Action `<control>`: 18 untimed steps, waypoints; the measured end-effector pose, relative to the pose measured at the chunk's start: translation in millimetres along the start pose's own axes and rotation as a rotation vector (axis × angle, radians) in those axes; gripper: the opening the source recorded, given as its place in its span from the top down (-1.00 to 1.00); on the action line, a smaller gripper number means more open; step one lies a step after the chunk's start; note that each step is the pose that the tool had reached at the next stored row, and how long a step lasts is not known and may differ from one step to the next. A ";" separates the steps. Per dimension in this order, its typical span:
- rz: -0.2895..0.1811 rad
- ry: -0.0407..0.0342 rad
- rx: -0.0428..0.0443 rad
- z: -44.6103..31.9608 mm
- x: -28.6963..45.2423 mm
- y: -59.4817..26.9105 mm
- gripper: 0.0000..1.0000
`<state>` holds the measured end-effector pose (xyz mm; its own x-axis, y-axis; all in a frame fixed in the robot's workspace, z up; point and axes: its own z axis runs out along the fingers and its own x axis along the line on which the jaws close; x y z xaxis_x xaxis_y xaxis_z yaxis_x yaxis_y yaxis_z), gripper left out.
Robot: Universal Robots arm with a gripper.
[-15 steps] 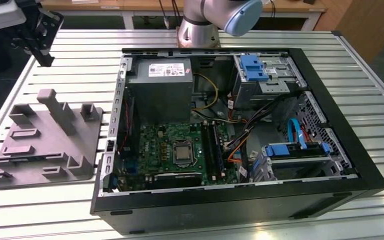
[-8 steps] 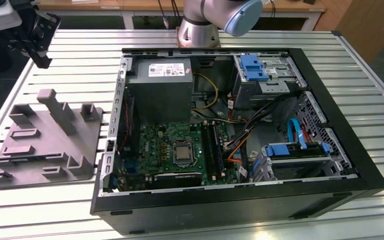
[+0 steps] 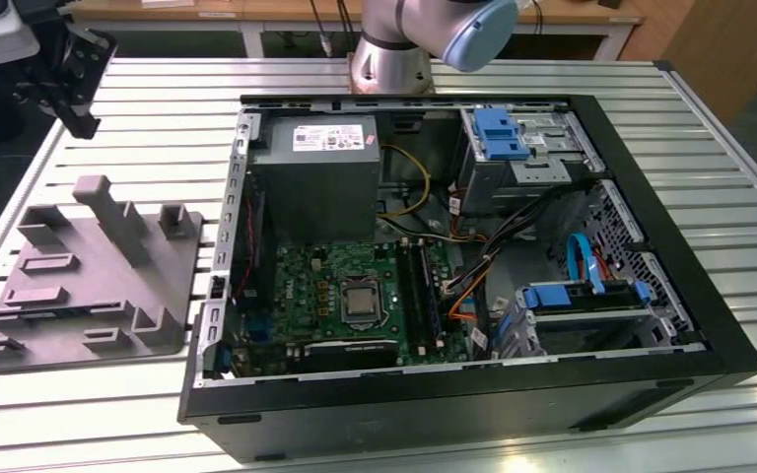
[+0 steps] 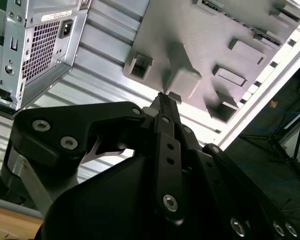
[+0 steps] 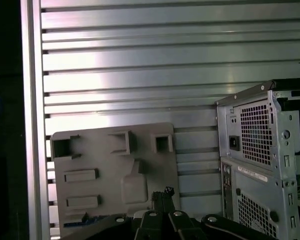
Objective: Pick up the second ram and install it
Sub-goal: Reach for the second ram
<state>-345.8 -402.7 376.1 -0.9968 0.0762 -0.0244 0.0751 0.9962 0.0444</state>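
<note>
My gripper (image 3: 86, 126) hangs at the exterior view's far left, above the slatted table and beyond the grey fixture tray (image 3: 90, 286). In both wrist views its fingers meet at the tips, shut, with nothing between them (image 4: 162, 96) (image 5: 162, 192). They point toward the grey fixture tray (image 5: 110, 165) (image 4: 215, 40). A thin blue-green sliver (image 5: 85, 218) shows at the tray's edge beside my gripper's body; I cannot tell whether it is the second ram. Inside the open computer case (image 3: 484, 394) lies the green motherboard (image 3: 312, 286) with its long black slot strips (image 3: 418, 286).
The case's rear panel (image 5: 260, 150) (image 4: 35, 45) stands close beside the tray. Inside the case sit a grey power supply (image 3: 312, 158), blue drive brackets (image 3: 497, 133) and loose cables (image 3: 484, 256). The arm's base (image 3: 392, 49) rises behind the case. The table's edge (image 5: 32, 100) borders dark floor.
</note>
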 end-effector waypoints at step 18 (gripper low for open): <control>0.000 -0.0001 0.0000 3.5 9.2 -28.1 0.80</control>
<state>-357.0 -429.8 371.1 -0.9968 0.0763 -0.0245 0.0752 0.9962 0.0444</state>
